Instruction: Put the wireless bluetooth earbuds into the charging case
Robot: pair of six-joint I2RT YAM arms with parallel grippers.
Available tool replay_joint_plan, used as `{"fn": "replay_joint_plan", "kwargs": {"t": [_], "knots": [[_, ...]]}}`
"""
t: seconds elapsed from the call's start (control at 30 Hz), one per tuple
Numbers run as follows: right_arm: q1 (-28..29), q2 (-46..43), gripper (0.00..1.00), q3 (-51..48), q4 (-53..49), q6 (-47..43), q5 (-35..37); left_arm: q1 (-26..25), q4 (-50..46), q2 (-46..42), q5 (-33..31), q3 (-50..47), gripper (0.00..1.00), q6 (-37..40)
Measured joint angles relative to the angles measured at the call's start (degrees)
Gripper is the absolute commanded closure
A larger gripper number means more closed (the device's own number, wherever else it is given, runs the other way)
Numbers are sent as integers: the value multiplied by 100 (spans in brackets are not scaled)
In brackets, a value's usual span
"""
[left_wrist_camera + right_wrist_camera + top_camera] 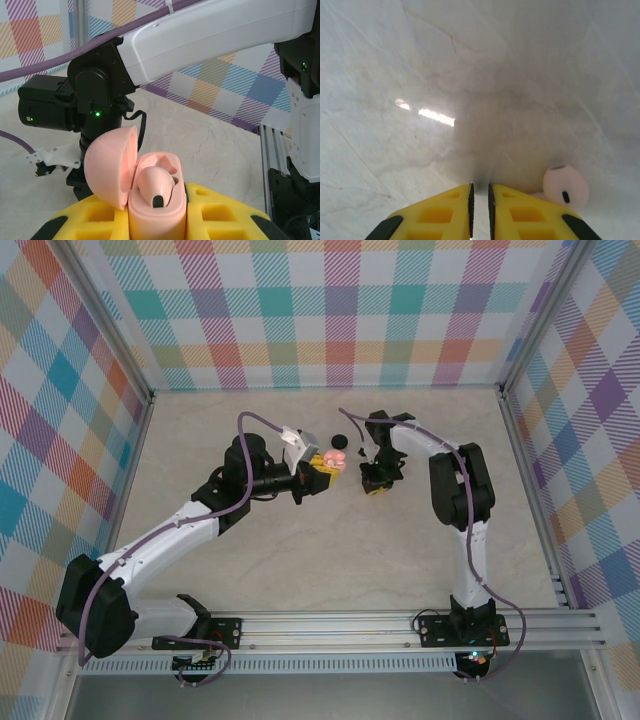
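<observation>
the left claw (325, 468) is pinching the pink case (156, 215) by its lower body, one yellow finger on each side, so the case stands upright with its mouth facing up. the lid (110, 167) is swung back to the claw's left, which leaves the pockets open from above. one pink earbud (156, 186) already sits in the pocket nearer the claw. the pocket behind it looks empty, so i judge this case half filled. a hold like this likely gives the other arm a steady target.

the right claw (480, 196) is pressed almost together, with a thin slit between its yellow fingers and nothing in it. it hangs low over the table (470, 75), pointing down. the second pink earbud (565, 189) lies on the table just beside the claw's right-hand finger as its own camera sees it, outside the grip. to take it, the claw would need to spread and shift over the bud. the bud looks round and smooth, so an off-centre pinch could squirt it away.
</observation>
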Motion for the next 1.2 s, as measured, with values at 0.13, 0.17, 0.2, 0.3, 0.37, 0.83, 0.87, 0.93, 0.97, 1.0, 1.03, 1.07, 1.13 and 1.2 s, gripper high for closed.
{"fn": "replay_joint_plan", "kwargs": {"t": [0.13, 0.17, 0.2, 0.3, 0.37, 0.83, 0.87, 0.93, 0.97, 1.0, 1.03, 1.07, 1.13, 1.2], "knots": [[0, -190, 80, -79, -31, 11, 68, 0, -9, 0, 0, 0, 93, -17], [0, -254, 78, -107, -20, 39, 94, 0, -11, 0, 0, 0, 93, -17], [0, -328, 77, -131, -13, 74, 122, 0, -13, 0, 0, 0, 93, -17], [-2, -608, 66, -234, 61, 310, 201, 0, -24, 0, 0, 0, 93, -17], [-2, -796, 58, -297, 133, 553, 262, 0, -59, 0, 0, 0, 93, -17], [-153, -678, 56, -459, 420, 2173, 546, 0, -114, 0, 0, 0, 93, -17], [-153, -621, 57, -457, 422, 2223, 566, 0, -114, 0, 0, 0, 93, -17], [-153, -494, 58, -431, 420, 2288, 588, 0, -114, 0, 0, 0, 93, -20], [-153, -420, 59, -398, 417, 2306, 590, 0, -114, 0, 0, 0, 93, -17], [-153, -358, 59, -365, 417, 2319, 608, 0, -114, 0, 0, 0, 93, -17], [-153, -293, 59, -330, 426, 2328, 610, 0, -114, 0, 0, 0, 93, -17], [-153, -254, 60, -308, 435, 2330, 625, 0, -114, 0, 0, 0, 93, -17], [-153, -170, 61, -236, 422, 2332, 640, 0, -116, 0, 0, 0, 93, -17], [-153, -133, 64, -164, 382, 2328, 654, 0, -116, 0, 0, 0, 93, -17]]}}
